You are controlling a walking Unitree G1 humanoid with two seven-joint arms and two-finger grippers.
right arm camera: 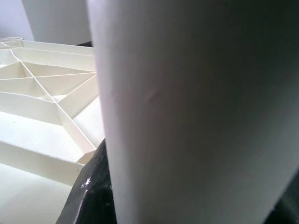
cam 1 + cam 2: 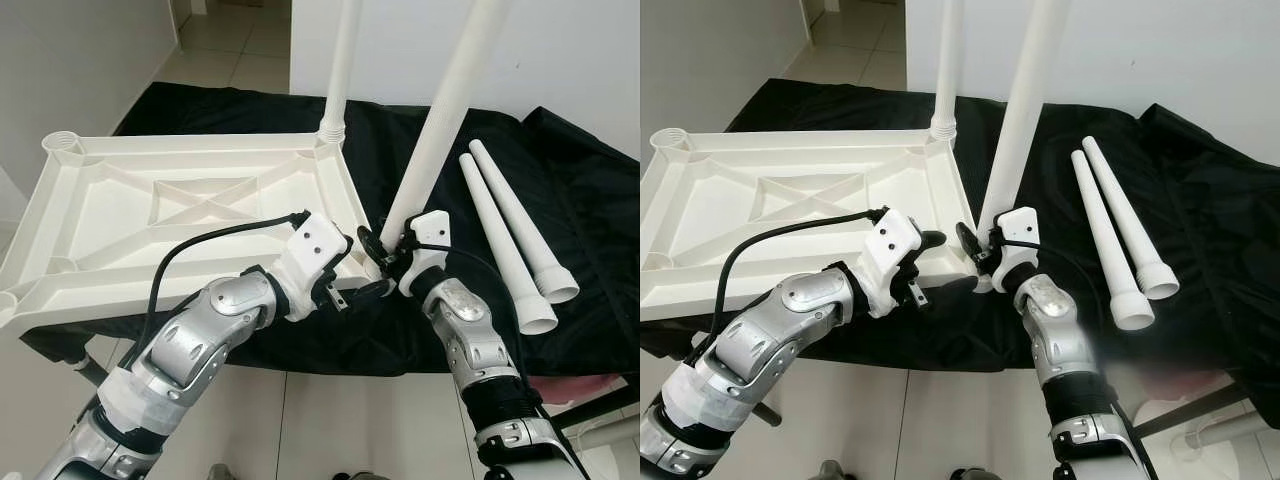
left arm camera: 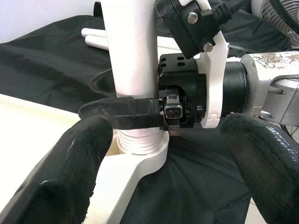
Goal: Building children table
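Two jointed silver metal arms with white wrist housings, looping black cables, and long black rubbery fingers [image 3: 70, 172].

Both upright table legs [image 2: 452, 100] run past the frame's top edge.

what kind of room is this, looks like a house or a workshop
Probably a room in a home, though little shows. There is a pale tiled floor, plain white walls and a doorway at the back. An upturned white plastic tabletop and loose table legs lie on a black cloth.
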